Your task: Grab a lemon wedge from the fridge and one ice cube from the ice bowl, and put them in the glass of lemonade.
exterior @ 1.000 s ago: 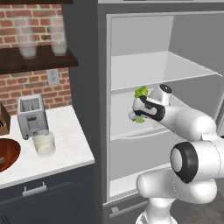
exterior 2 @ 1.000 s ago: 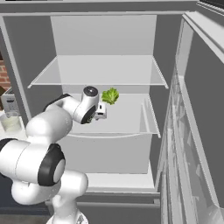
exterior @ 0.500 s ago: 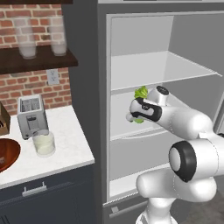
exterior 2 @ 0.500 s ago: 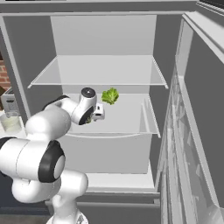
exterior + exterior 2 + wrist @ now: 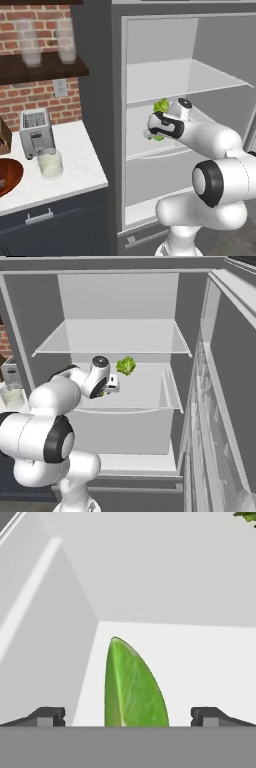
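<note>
- Fridge point(image 5: 100, 125) filling the centre and right of the left base view, open, white shelves bare apart from the middle one; door point(image 5: 225, 406) swung out along the right edge of the right base view.
- Bench point(image 5: 85, 165) at lower left of the left base view, carrying the toaster point(image 5: 34, 132), the glass of lemonade point(image 5: 50, 163) just in front of it, and the ice bowl point(image 5: 7, 175) cut off by the left edge; no ice cube discernible in it.
- Two tall frosted glasses point(image 5: 30, 45) on a dark wall shelf at upper left, well apart from the arm.
- Leafy green bunch point(image 5: 126, 365) on the middle fridge shelf, centre of the right base view, just beside the hand and up and to its right; a corner of it also at top right of the hand view.
- Pincer point(image 5: 128, 716) reaching into the middle shelf, spread wide, fingertips point(image 5: 50, 716) at the bottom corners of the hand view, apart from the wedge.
- Lemon wedge point(image 5: 134, 687) lying on the shelf floor, bottom centre of the hand view, between the two tips, pointed end away from the camera.
- Against half a second ago: hand a little further left and lower on the shelf, away from the bunch.
- Open shelf floor beyond and to the right of the wedge; fridge side wall close on the left of the hand view.
</note>
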You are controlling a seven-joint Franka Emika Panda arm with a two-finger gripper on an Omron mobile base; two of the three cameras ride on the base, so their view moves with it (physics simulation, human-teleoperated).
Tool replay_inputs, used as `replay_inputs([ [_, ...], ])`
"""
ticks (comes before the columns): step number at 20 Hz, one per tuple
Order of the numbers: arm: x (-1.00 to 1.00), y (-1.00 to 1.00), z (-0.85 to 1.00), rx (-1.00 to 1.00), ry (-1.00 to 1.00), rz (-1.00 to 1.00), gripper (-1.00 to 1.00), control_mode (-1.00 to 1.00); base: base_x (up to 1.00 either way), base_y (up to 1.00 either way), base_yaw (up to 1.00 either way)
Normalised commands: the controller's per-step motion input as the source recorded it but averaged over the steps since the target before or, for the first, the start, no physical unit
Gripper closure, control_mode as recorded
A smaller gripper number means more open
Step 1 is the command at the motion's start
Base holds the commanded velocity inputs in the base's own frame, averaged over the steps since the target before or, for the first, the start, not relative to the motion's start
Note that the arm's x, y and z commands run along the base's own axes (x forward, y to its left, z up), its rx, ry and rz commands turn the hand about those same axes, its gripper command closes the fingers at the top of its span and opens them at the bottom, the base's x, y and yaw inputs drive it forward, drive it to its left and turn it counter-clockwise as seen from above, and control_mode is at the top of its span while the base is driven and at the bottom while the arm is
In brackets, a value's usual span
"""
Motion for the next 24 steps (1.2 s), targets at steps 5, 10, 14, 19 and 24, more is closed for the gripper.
replay_inputs([
  [5, 0.0, 0.0, -0.04, 0.0, 0.0, 0.0, 1.0, -1.0, 0.0, 0.0, 0.0],
  [10, 0.0, 0.0, 0.0, 0.0, 0.0, 0.0, 1.0, -1.0, 0.0, 0.0, 0.0],
  [14, 0.0, 0.0, 0.0, 0.0, 0.0, 0.0, 1.0, -1.0, 0.0, 0.0, 0.0],
  [19, -0.51, -0.03, 0.0, 0.01, 0.0, -0.01, 1.0, -1.0, 0.0, 0.0, 0.0],
  [24, -1.0, -0.2, 0.0, 0.11, 0.0, -0.06, 1.0, -1.0, 0.0, 0.0, 0.0],
])
